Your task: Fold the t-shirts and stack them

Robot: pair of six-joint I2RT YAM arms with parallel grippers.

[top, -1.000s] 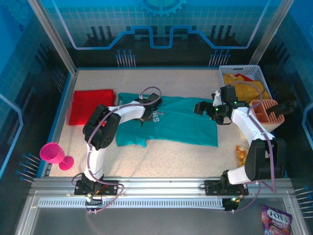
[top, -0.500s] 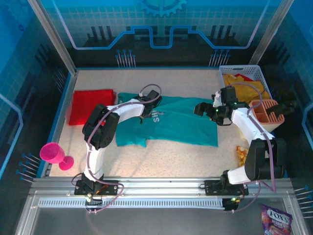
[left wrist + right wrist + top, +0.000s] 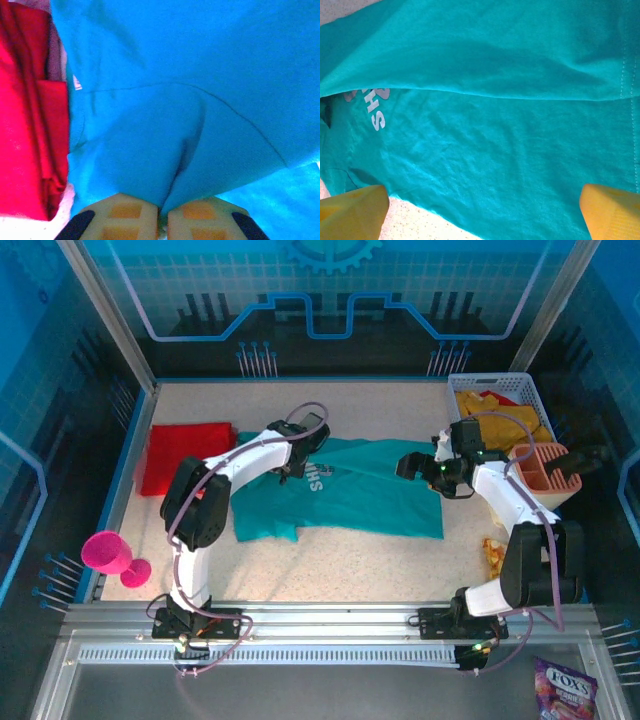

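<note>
A teal t-shirt (image 3: 350, 495) with white lettering (image 3: 320, 478) lies spread across the middle of the table. My left gripper (image 3: 298, 448) is shut on a pinched-up fold of it near the collar side; in the left wrist view the cloth (image 3: 175, 85) bunches between the closed fingers (image 3: 125, 220). The folded red t-shirt (image 3: 185, 455) lies at the left, beside the teal one (image 3: 25, 125). My right gripper (image 3: 416, 462) hovers open over the shirt's right part, its yellow fingers (image 3: 352, 212) wide apart above the cloth (image 3: 495, 125). Mustard-yellow shirts (image 3: 500, 415) fill the basket.
A white basket (image 3: 497, 382) stands at the back right with a salmon holder (image 3: 545, 468) in front of it. A snack bag (image 3: 494, 556) lies by the right arm. A pink goblet (image 3: 110, 554) sits at the near left edge.
My left gripper has risen, lifting the pinched teal cloth with it. The right gripper has hardly moved.
</note>
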